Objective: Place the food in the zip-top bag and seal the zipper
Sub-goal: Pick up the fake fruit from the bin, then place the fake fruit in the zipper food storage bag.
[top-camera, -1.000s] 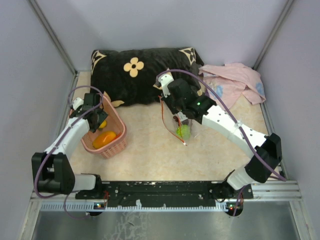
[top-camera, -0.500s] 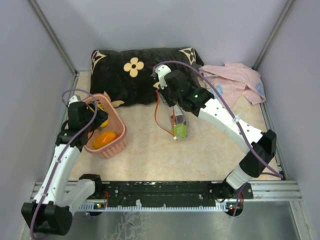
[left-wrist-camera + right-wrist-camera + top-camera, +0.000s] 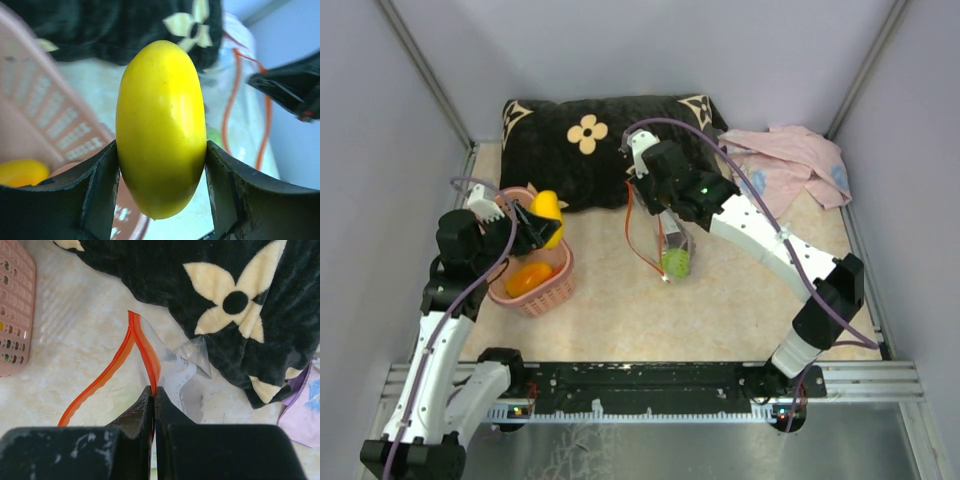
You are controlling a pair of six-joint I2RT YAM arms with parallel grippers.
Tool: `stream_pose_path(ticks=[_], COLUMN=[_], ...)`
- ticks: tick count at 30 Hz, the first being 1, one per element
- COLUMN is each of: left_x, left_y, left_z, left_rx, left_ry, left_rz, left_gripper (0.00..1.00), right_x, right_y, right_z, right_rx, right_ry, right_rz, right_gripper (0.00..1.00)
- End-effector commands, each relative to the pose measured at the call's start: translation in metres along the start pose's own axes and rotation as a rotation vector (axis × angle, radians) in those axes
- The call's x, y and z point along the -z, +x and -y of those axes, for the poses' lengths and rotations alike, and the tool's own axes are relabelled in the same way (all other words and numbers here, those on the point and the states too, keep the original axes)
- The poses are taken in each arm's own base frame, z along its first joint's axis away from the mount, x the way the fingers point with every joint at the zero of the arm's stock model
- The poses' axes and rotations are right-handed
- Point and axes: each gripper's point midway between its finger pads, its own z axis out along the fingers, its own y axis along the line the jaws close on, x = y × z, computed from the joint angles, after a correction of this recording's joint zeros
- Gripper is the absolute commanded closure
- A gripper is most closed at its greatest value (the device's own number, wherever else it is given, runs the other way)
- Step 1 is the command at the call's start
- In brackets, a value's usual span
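While the yellow egg-shaped plastic fruit (image 3: 161,115) was clamped between its two dark fingers, the left gripper (image 3: 161,170) was recorded as closed on that piece, held over the far rim of the pink perforated plastic basket (image 3: 548,290). One orange plastic fruit (image 3: 528,278) was noted lying inside the basket.

The right gripper (image 3: 153,392) was found pressed together on the thin red-orange zipper strip (image 3: 114,365), one side of the mouth being pinched and the strip's two sides parted. The clear crinkly zip-top bag (image 3: 189,372) was suspended from that grip near the middle of the beige table (image 3: 620,310); whether its lower end rested there could not be told. A green plastic piece (image 3: 677,263) was seen low inside the bag.

Behind was laid a black plush pillow with cream flower motifs (image 3: 610,150). A pink cloth (image 3: 790,160) was crumpled at the far right.
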Motion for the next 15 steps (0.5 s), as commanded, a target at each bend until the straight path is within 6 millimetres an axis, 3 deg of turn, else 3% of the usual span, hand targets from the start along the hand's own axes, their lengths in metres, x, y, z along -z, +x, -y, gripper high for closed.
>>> stream_pose_path(ticks=[1,5,9,15], left_x=[0.009,0.005,-0.007,-0.029], left_y=[-0.005,0.003,0.026,0.041], left_z=[0.065,0.093,0.121,0.136], left_rx=[-0.042,-0.046,-0.047,-0.022], left_ry=[0.320,0.414,0.468,0.495], left_rz=[-0.018,-0.052,-0.112,-0.168], left_gripper=[0.76,0.76,0.76,0.77], right_x=[0.008,0.009,0.011,0.013], right_y=[-0.039,-0.041,-0.041,-0.041], right_z=[-0.007,-0.007,-0.009,-0.012], right_rx=[-0.051,-0.055,-0.071,-0.084], right_ry=[-0.027,-0.030,-0.042,-0.055], right_rz=[0.120,0.132,0.137,0.145], right_gripper=[1.00,1.00,1.00,1.00])
